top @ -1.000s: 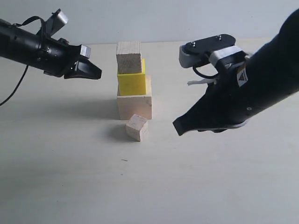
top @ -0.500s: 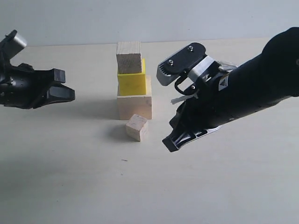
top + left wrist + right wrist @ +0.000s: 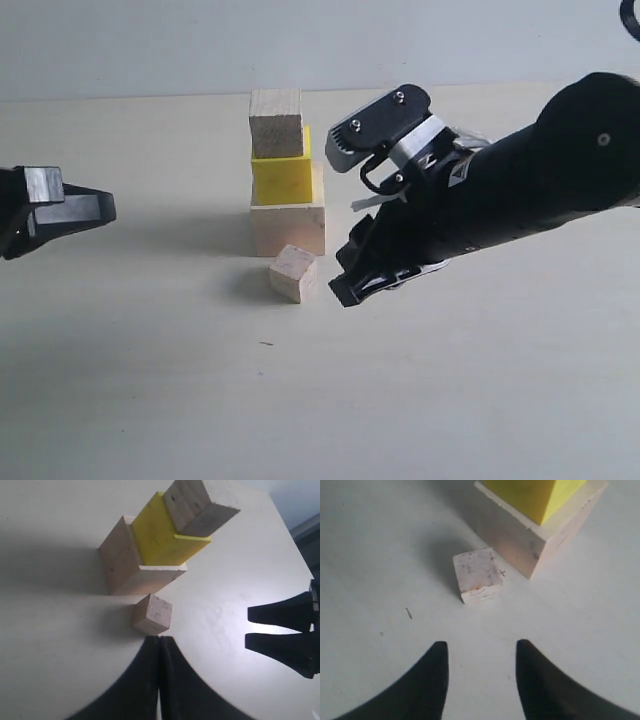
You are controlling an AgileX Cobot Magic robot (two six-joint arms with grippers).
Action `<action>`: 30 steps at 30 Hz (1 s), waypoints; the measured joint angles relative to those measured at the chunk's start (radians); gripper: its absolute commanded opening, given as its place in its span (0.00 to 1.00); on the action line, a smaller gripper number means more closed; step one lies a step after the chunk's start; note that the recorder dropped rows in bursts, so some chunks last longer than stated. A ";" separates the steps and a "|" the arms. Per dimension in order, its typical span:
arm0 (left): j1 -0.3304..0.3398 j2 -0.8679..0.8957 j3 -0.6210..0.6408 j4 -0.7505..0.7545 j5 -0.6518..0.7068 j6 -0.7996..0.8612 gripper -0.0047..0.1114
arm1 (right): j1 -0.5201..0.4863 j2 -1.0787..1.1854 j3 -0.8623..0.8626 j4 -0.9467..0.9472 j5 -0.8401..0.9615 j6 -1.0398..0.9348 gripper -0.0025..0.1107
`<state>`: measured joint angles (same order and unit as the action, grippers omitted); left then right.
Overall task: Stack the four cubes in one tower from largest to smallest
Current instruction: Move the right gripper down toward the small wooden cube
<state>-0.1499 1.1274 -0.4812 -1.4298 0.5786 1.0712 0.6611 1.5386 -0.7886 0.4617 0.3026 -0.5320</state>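
Exterior view: smallest cube (image 3: 293, 273) sits beside tower (image 3: 281, 180) (three high); right jaws parted, left jaws together.

Glossy black throughout: right arm (image 3: 540, 190) with grey two-screw bracket (image 3: 378, 125), white band (image 3: 420, 140), looped black cable (image 3: 372, 180) and small triangular label (image 3: 458, 172); left arm (image 3: 60, 210) part grey; tapered fingers (image 3: 432, 680).

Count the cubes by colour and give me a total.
Plain wood: 3 (the largest cube at the bottom, the layered-grain cube on top, the smallest cube loose on the table)
Yellow: 1 (the yellow cube, between the two stacked wood ones)
Total: 4
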 measured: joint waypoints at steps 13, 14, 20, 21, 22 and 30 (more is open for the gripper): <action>0.000 -0.043 0.048 0.049 0.048 -0.017 0.04 | 0.056 0.144 0.000 0.206 -0.005 -0.324 0.55; 0.000 -0.043 0.048 0.051 0.053 -0.017 0.04 | 0.063 0.149 0.000 0.206 -0.015 -0.342 0.55; 0.000 -0.043 0.048 0.064 0.066 -0.019 0.04 | 0.070 0.165 0.000 0.240 -0.135 -0.370 0.55; 0.000 -0.043 0.048 0.064 0.066 -0.020 0.04 | 0.070 0.169 0.000 0.241 -0.151 -0.372 0.55; 0.000 -0.043 0.048 0.066 0.066 -0.022 0.04 | 0.070 0.174 0.000 0.243 -0.175 -0.372 0.55; 0.000 -0.043 0.048 0.068 0.066 -0.022 0.04 | 0.070 0.222 0.000 0.247 -0.239 -0.373 0.55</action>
<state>-0.1499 1.0847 -0.4333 -1.3619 0.6445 1.0497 0.7312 1.7609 -0.7886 0.7086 0.0631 -0.9053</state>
